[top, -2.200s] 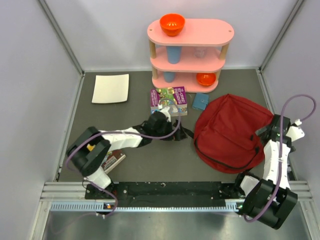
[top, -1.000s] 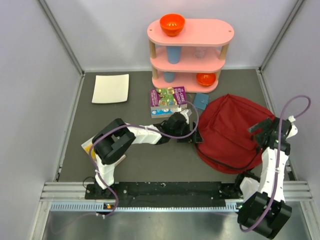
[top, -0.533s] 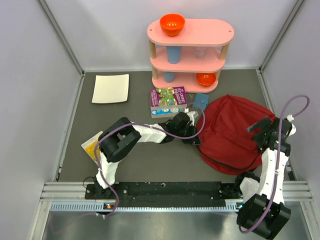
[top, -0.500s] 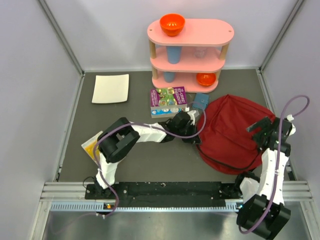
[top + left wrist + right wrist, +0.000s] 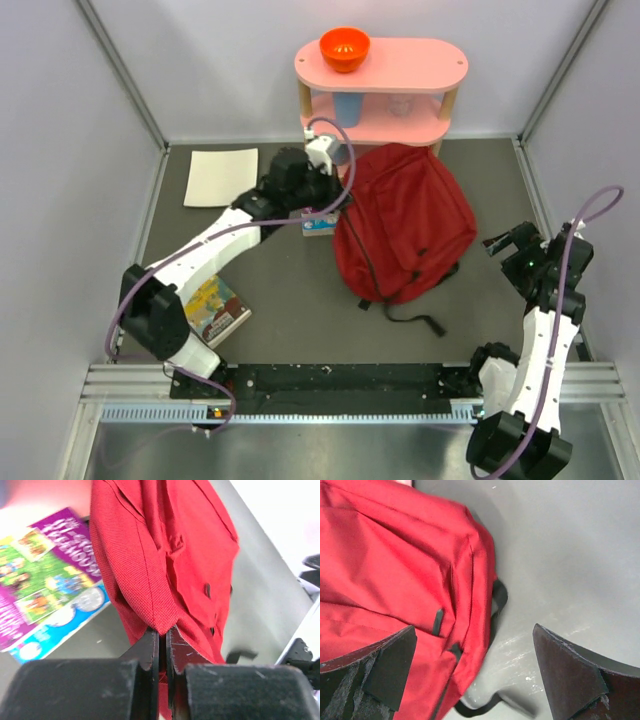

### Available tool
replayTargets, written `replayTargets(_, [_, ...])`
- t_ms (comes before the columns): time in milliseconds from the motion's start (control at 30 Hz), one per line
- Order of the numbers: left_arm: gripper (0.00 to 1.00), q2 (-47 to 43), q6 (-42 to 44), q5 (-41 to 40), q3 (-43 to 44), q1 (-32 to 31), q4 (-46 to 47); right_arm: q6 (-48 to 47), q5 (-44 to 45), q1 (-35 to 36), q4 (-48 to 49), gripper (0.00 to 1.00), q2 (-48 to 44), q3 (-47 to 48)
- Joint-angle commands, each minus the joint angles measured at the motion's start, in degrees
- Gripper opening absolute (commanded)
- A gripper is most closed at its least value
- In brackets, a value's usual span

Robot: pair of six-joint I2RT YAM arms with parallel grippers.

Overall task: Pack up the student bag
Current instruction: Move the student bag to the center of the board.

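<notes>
Moved toward shelf (image 5: 400, 65): student bag (image 5: 405, 225), pinched by left gripper (image 5: 162, 635); right gripper (image 5: 472, 640) wide.

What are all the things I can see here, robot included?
student bag: one, dark red with black straps, middle-right of the table, its top up against the shelf unit.
shelf unit: one, pink, tiered, far edge.
bowl: one, orange, top tier, left end.
cup: one, blue, middle tier.
flat square: one, white, far left; plate or sheet, cannot tell.
booklet: one, purple and green, just left of the bag.
book: one, yellow cover, near left.
table: one, dark grey.
left gripper: one, black, shut on a fold of the bag.
right gripper: one, black, open, right of the bag, not touching it.
</notes>
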Motion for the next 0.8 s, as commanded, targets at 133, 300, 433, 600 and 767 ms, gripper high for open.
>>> replayTargets(133, [0.00, -4.7, 7.8, 3.9, -5.7, 10.9, -4.1, -1.5, -14.6, -0.3, 4.9, 0.99, -1.0, -3.6])
replayTargets(300, [0.24, -2.2, 8.2, 2.5, -8.5, 13.6, -8.2, 0.9, -14.3, 4.7, 10.9, 0.99, 0.9, -9.9])
replayTargets(433, [0.69, -3.9, 5.3, 0.9, -13.4, 13.8, -7.6, 2.5, -8.4, 15.7, 14.3, 0.99, 5.2, -10.4])
replayTargets(600, [0.93, -10.6, 3.7, -5.1, -18.0, 13.9, -6.3, 3.4, -4.8, 18.2, 20.4, 0.99, 10.2, -12.1])
replayTargets(767, [0.99, -21.0, 1.9, -6.8, -22.2, 13.9, -6.3, 3.3, -4.3, 20.2, 27.9, 0.99, 18.3, -11.5])
